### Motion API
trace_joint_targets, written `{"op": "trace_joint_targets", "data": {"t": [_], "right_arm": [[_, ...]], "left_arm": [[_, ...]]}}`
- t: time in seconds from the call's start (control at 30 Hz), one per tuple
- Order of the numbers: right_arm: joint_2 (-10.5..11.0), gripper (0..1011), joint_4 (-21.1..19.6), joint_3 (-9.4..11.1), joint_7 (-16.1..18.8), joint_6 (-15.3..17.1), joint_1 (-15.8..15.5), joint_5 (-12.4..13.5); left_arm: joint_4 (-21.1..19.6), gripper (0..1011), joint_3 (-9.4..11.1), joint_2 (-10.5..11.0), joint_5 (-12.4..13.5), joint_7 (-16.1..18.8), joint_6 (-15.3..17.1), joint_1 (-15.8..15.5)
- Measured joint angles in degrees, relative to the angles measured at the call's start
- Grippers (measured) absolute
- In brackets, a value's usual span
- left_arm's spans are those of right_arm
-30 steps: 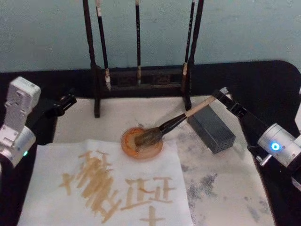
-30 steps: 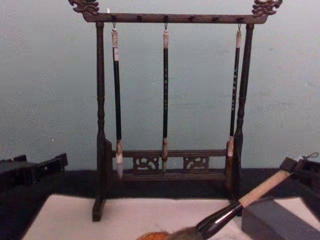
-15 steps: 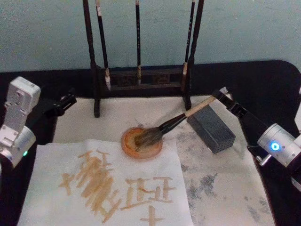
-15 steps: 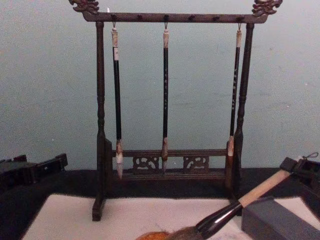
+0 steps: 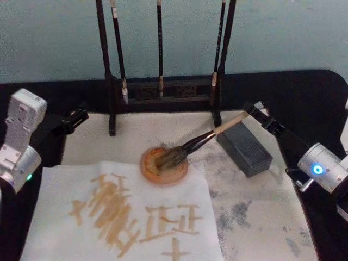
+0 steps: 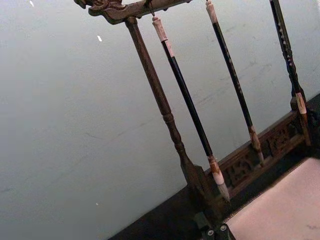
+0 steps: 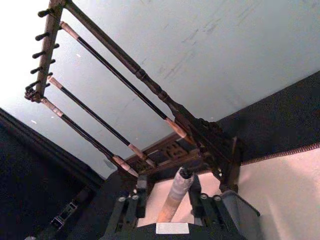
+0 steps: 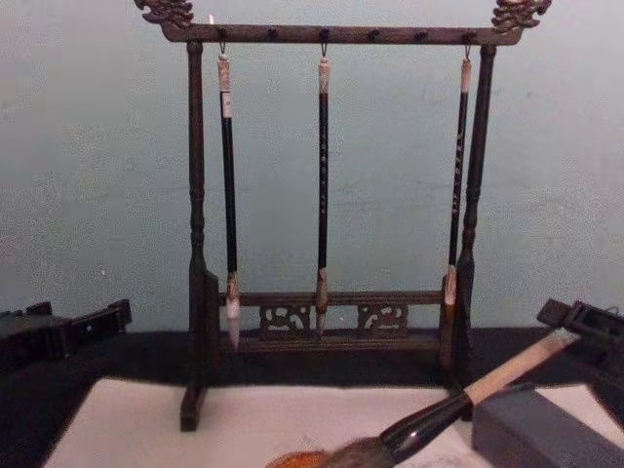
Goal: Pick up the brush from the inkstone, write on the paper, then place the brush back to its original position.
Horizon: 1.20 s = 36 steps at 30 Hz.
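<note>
The brush (image 5: 204,140) lies slanted, its bushy head resting in the round orange inkstone (image 5: 150,171) and its tan handle (image 8: 512,369) rising to the right over a grey block. My right gripper (image 5: 251,111) is at the handle's end, open; in the right wrist view the handle (image 7: 176,197) stands between the fingers (image 7: 141,194) with a gap on one side. The paper (image 5: 57,187), a white sheet with tan strokes, lies front left of the inkstone. My left gripper (image 5: 78,116) is parked at the table's left edge, open and holding nothing.
A dark wooden rack (image 8: 322,35) with three thin black brushes hangs at the back. A grey block (image 5: 247,149) sits right of the inkstone, under the handle. A cream mat (image 5: 261,217) stained grey covers the black table.
The right gripper has let go of the handle's end, and the handle has sunk slightly lower. The bristles stay in the inkstone. The left arm has not moved.
</note>
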Motion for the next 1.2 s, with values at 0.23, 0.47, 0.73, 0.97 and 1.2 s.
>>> {"op": "trace_joint_targets", "data": {"t": [0.23, 0.47, 0.73, 0.97, 1.2], "right_arm": [[0.1, 712, -0.3, 0.2, -1.0, -0.1, -0.2, 0.1], [1.0, 950, -1.5, 0.3, -3.7, 0.1, -0.7, -0.1], [2.3, 1006, -3.2, -0.1, -8.1, 1.4, -0.9, -1.4], [3.0, 1006, -4.2, -0.2, -9.8, 2.0, -1.2, -2.0], [3.4, 1008, -4.7, -0.2, -10.8, 2.4, -1.2, -2.4]], "left_arm": [[0.0, 1002, 0.0, 0.0, 0.0, 0.0, 0.0, 0.0], [0.0, 1002, 0.0, 0.0, 0.0, 0.0, 0.0, 0.0], [0.0, 1000, 0.0, 0.0, 0.0, 0.0, 0.0, 0.0], [0.0, 1002, 0.0, 0.0, 0.0, 0.0, 0.0, 0.0], [0.0, 1002, 0.0, 0.0, 0.0, 0.0, 0.0, 0.0]]}}
